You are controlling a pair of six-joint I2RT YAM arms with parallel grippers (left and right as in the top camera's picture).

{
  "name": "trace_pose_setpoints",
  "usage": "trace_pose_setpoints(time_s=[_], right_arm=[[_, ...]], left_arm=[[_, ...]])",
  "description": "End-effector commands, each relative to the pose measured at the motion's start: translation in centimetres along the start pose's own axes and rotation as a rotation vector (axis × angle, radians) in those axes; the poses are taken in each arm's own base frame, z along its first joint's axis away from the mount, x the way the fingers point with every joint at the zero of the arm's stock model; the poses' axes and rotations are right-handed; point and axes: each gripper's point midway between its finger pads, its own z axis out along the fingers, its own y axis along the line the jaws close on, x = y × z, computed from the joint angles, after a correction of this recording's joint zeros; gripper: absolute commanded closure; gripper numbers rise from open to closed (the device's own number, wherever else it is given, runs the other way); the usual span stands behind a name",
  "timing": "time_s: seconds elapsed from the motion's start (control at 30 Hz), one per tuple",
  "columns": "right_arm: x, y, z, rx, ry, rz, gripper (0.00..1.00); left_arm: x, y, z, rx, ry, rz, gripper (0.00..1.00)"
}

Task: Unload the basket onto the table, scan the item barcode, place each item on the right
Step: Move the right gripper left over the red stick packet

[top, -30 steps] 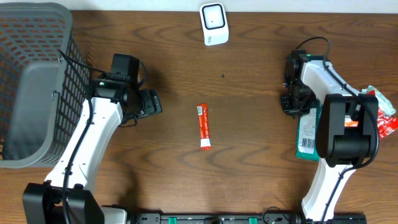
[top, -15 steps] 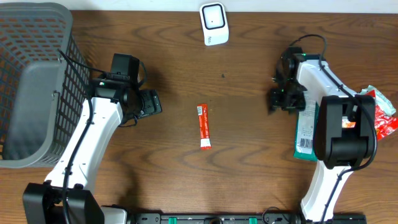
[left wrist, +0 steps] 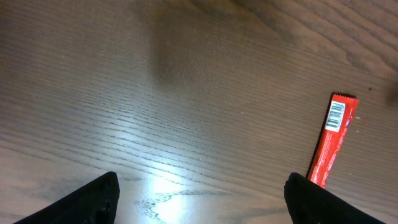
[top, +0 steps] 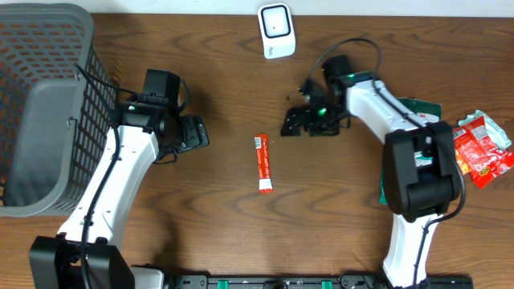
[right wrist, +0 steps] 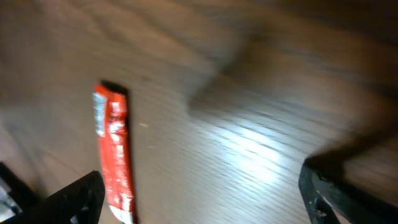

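Our right claw (right wrist: 214, 196) stands wide open and empty over the table (top: 321, 209), the red stick (right wrist: 115, 155) near one fingertip. Our left claw (left wrist: 202, 199) is also wide open, holding nothing. The stick lies flat between both arms, barcode end toward the scanner (top: 276, 30).

Left gripper (top: 198, 132): fingers spread with nothing between them. Bare table (top: 225, 201) runs ahead of it to the red stick packet (top: 263, 163), a free path. Basket (top: 40, 104) stands right beside its arm, almost touching. Right gripper (top: 293, 124): fingers spread, packet near and ahead toward one finger, open wood across the rest. Scanner (top: 276, 32) sits off to its side. Green packet (top: 421, 104) and red snack bag (top: 482, 148) lie behind it, beside its arm.
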Motion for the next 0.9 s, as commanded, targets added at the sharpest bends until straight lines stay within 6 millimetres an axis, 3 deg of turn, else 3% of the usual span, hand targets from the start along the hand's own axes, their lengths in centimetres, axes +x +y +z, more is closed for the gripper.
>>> trace_pose_setpoints(time_s=[0.0, 0.1, 0.23, 0.47, 0.73, 0.87], right_arm=[[1.9, 1.8, 3.7, -0.007, 0.078, -0.014, 0.22], [2.4, 3.4, 5.2, 0.037, 0.083, -0.085, 0.24], [2.4, 3.5, 6.3, 0.166, 0.065, -0.151, 0.27], [2.7, 4.1, 7.3, 0.279, 0.033, -0.110, 0.29], [2.5, 3.4, 7.4, 0.415, -0.003, -0.162, 0.33], [2.0, 1.8, 6.6, 0.525, -0.032, -0.171, 0.34]], left_arm=[[0.0, 0.1, -0.2, -0.003, -0.007, 0.005, 0.14], [0.0, 0.1, -0.2, -0.003, -0.007, 0.005, 0.14], [0.0, 0.1, -0.2, -0.003, -0.007, 0.005, 0.14], [0.0, 0.1, -0.2, -0.003, -0.007, 0.005, 0.14], [0.0, 0.1, -0.2, -0.003, -0.007, 0.005, 0.14], [0.0, 0.1, -0.2, -0.003, -0.007, 0.005, 0.14]])
